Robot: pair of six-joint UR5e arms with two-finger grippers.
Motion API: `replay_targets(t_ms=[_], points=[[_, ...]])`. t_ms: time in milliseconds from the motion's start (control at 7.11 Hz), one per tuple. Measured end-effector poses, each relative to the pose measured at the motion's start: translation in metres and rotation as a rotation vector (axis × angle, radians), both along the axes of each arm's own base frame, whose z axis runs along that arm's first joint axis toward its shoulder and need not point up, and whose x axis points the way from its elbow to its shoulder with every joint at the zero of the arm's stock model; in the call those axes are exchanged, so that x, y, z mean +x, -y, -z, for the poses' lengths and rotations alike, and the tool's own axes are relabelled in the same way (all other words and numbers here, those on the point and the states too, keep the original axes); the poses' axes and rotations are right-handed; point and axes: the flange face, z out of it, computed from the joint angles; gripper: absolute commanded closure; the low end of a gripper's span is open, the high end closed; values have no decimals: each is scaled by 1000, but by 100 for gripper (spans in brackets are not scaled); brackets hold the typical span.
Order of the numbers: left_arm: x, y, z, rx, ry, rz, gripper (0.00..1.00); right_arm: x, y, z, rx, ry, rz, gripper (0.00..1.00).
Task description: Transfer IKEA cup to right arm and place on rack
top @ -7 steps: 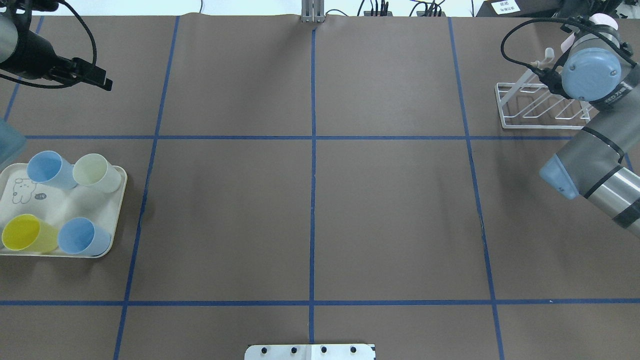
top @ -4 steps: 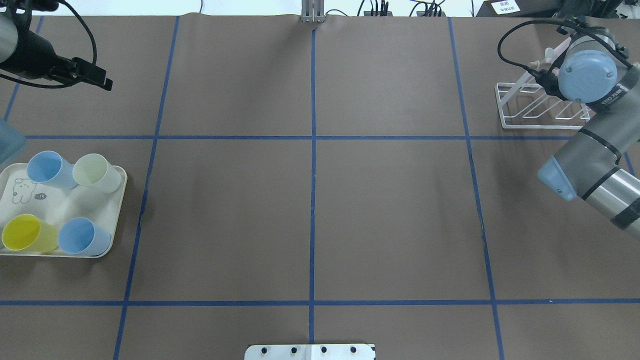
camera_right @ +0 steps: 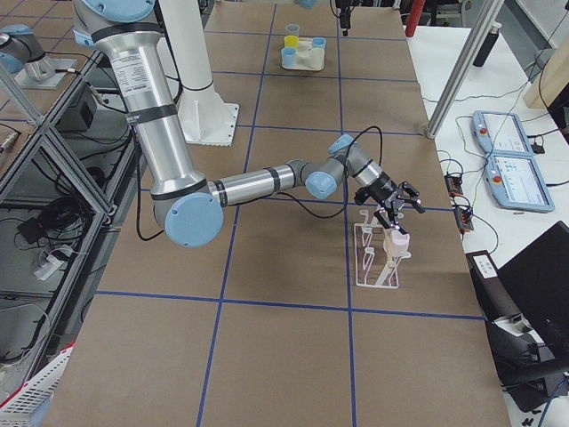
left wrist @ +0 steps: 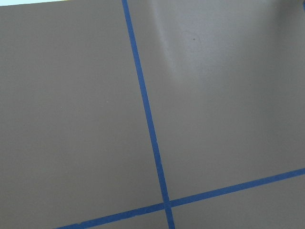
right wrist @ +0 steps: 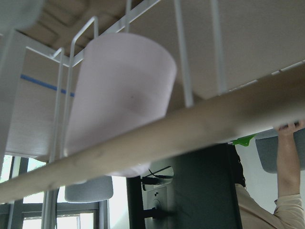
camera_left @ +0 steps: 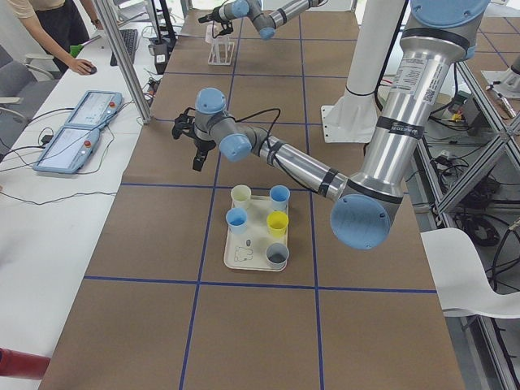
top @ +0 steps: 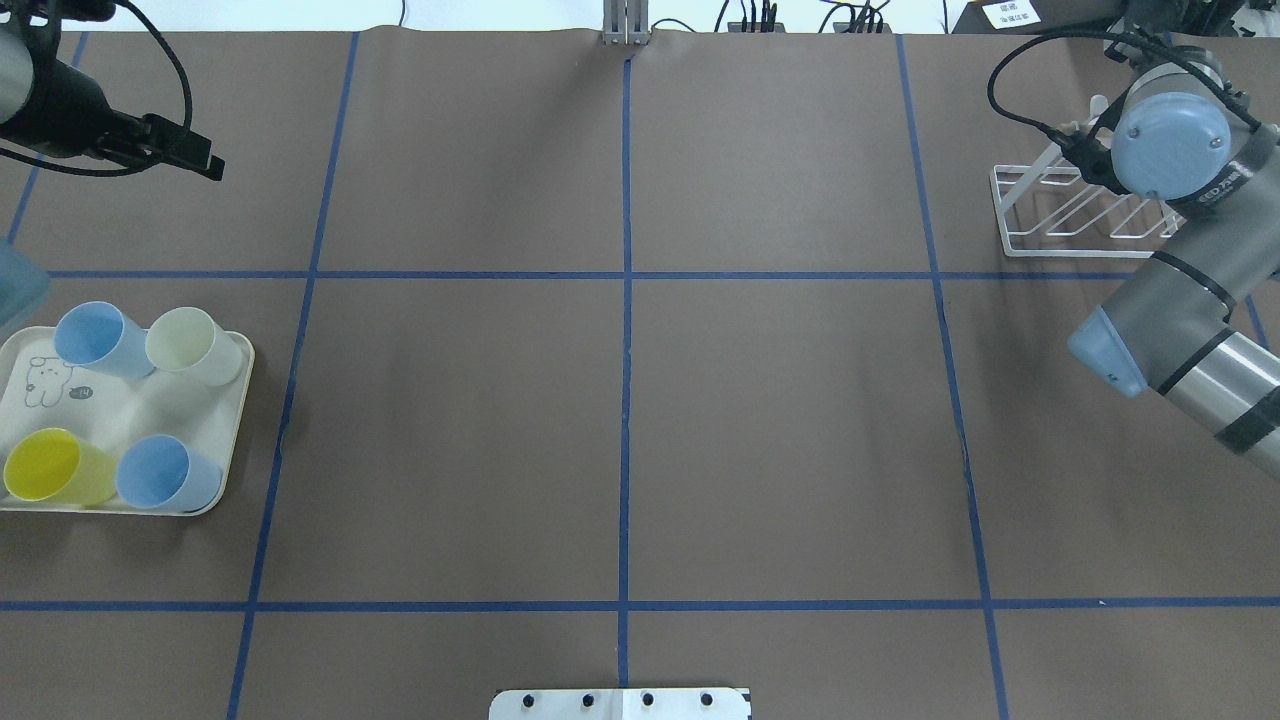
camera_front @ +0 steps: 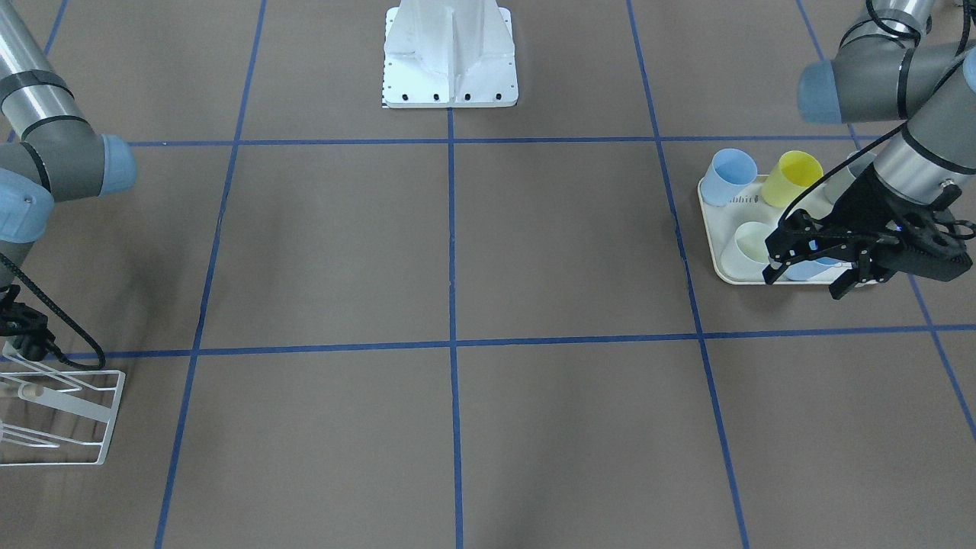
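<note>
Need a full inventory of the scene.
tray: 1, cream, table's left end
cups: 5 on the tray; two blue, yellow, pale green, grey
pink cup: 1, pale pink, on the rack
rack: 1, white wire with wooden dowel, table's far right
table: 1, brown, blue tape grid
tablets: 2, pale blue, side bench
person: 1, cropped, by that bench
left end effector: 1, black, open, empty, raised beyond the tray
right end effector: 1, black, over the rack, open
</note>
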Motion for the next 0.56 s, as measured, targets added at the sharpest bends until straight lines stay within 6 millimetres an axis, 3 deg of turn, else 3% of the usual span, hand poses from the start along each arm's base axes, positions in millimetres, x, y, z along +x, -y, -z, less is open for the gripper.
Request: replay_targets(t_ms=[281,563], points=[[-29,-16,-6,9,8,23,0,-3,1,40,25,227,-61,1],[-74,-41,-32,40,51,31,0,-3,-14,79,-20,585,-182,0]])
